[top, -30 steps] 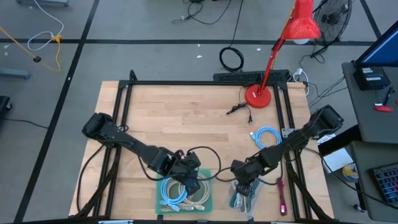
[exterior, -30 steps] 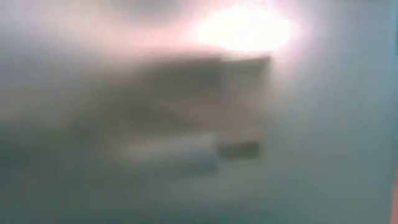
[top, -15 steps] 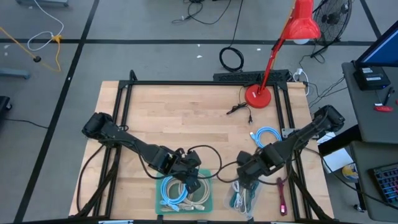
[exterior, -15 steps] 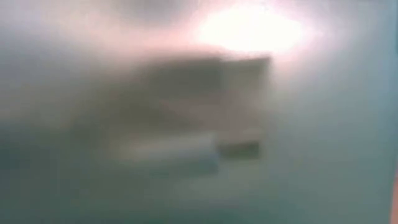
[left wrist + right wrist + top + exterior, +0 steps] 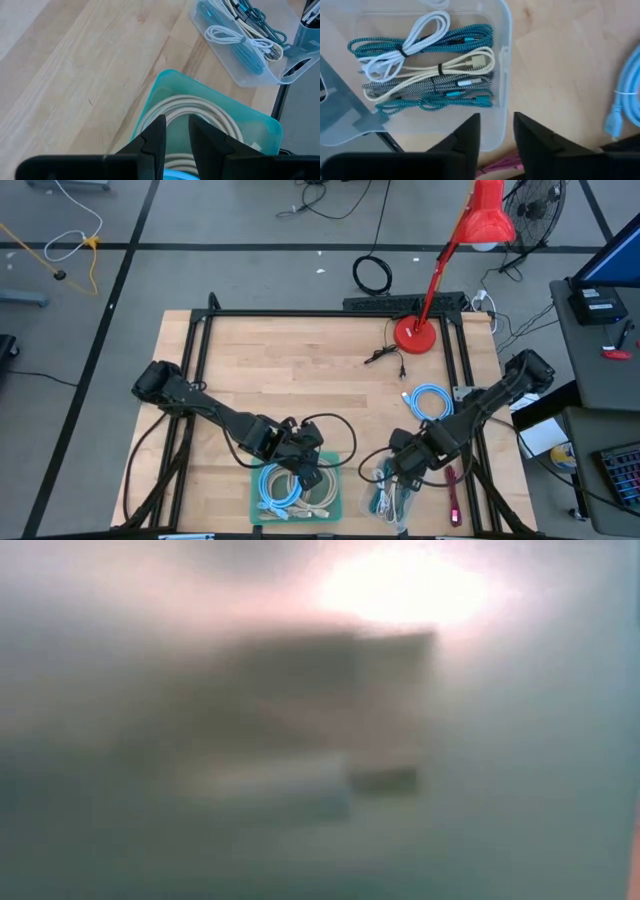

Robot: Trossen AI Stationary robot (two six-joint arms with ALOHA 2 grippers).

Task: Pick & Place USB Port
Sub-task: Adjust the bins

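Right gripper [image 5: 496, 131] narrowly parted, empty — bundled cables [image 5: 427, 67] in clear tray [image 5: 501, 30] just beyond.

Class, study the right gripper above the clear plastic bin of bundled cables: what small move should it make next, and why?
Probably shift the right gripper slightly left, over the bundled cables in the clear bin. Its fingers stand apart and empty over the clear plastic bin, where bundled cables already lie, so a fresh pick looks due.

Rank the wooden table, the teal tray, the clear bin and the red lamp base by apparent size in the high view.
1. wooden table
2. teal tray
3. clear bin, though the right arm covers part of it
4. red lamp base
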